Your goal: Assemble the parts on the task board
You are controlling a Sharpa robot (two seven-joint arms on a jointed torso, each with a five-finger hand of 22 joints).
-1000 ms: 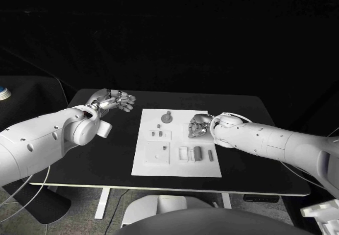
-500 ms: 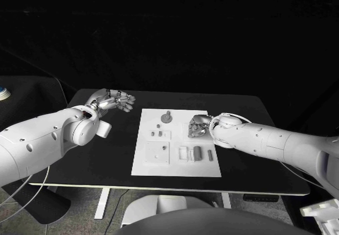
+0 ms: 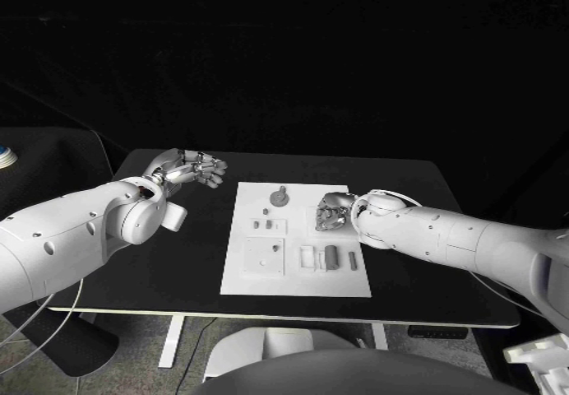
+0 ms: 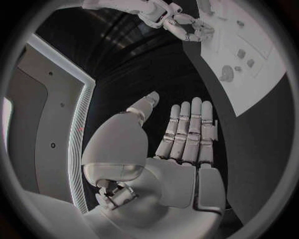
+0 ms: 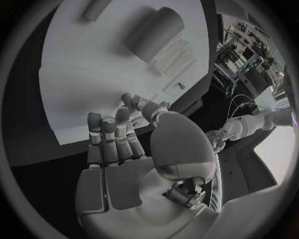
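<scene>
— Black desk (image 3: 178, 263) under a black backdrop; white task board (image 3: 267, 280) lying flat at mid-desk, long side running away from the robot.

— And on the board?

— Small grey parts scattered across it; a round part with a short stem (image 3: 279, 197) near the far edge; a couple of little blocks (image 3: 265, 222) below that; a raised white square plate (image 3: 265, 256) toward the near left; a dark cylinder (image 3: 332, 257) and a thin rod (image 3: 353, 261) lying toward the near right, just beside shallow slots.

— Left hand?

— Left hand (image 3: 190, 169) held up over bare desk, well apart from the board on its left; holding nothing; from the left wrist view, fingers (image 4: 190, 129) straight and side by side, thumb standing off.

— Right hand?

— Right hand (image 3: 332, 213) over the board's far right part, near the edge; fingers (image 5: 115, 132) bent toward the white surface in the right wrist view, nothing seen between them; contact with the board hard to judge; cylinder (image 5: 152, 34) and rod (image 5: 96, 9) lying beyond the fingertips, apart from them.

— Around the desk?

— Darkness mostly; pale desk legs (image 3: 173, 339) below the near edge; a white-trimmed panel (image 4: 74, 129) beside the desk in the left wrist view.
</scene>
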